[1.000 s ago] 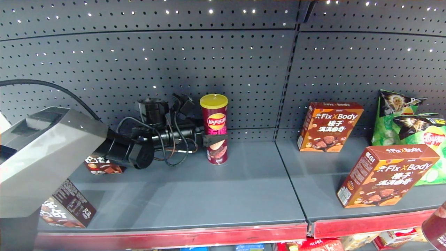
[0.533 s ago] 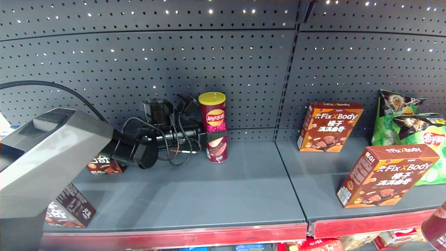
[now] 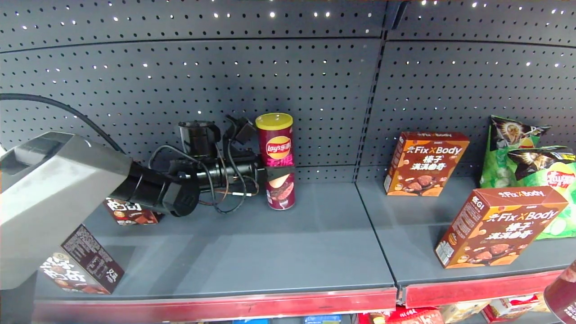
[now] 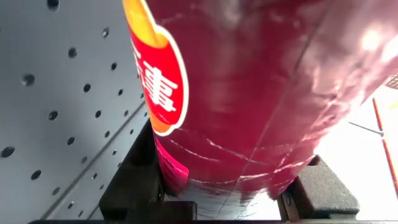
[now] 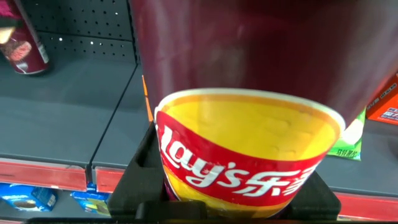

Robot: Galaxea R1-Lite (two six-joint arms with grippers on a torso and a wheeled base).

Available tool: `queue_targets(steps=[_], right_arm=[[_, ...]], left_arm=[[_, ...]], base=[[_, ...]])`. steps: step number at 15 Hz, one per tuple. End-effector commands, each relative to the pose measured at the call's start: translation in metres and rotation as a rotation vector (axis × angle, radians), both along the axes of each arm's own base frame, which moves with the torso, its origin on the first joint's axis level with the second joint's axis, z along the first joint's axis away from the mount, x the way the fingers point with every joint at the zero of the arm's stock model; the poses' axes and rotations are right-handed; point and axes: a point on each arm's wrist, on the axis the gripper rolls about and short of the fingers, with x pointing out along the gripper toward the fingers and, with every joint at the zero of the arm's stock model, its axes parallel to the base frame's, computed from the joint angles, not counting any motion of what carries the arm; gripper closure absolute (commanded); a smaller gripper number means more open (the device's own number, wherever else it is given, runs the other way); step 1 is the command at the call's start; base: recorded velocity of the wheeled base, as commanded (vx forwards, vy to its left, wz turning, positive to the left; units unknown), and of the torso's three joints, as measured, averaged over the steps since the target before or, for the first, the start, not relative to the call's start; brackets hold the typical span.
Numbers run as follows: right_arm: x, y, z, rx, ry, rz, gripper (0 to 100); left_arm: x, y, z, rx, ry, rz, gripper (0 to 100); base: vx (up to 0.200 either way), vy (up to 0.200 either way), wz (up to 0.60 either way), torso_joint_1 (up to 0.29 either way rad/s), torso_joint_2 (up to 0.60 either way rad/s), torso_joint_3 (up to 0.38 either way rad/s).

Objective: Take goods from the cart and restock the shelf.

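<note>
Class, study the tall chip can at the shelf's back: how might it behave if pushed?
Tall and narrow, the chip can probably tips easily. Its round wall suggests it would roll once down.

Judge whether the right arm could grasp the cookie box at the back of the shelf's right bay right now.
Probably not yet: the way to the back cookie box looks free, but the right gripper is shut on a chips can.

Glossy chip can (image 3: 278, 162), matt perforated metal shelf (image 3: 270, 243)
</note>
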Motion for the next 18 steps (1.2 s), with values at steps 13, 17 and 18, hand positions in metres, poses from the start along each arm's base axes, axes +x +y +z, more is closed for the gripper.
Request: queue_targets(steps=[13,17,18], right_arm=[[0.0,0.0,0.003,-0.002,-0.009,-0.008,100],[0.0,0.0,0.003,-0.002,-0.007,-0.009,100],[0.0,0.0,0.003,-0.002,-0.007,-0.009,100]], left_arm=[[-0.156,0.027,0.023,0.009,0.001,-0.037,100],[-0.163,0.03,0.013,0.009,0.004,-0.037,100],[-0.165,0.03,0.007,0.009,0.005,-0.039,100]], base=[[0.0,0.0,0.0,0.0,0.0,0.0],[0.0,0.0,0.0,0.0,0.0,0.0],[0.0,0.0,0.0,0.0,0.0,0.0]])
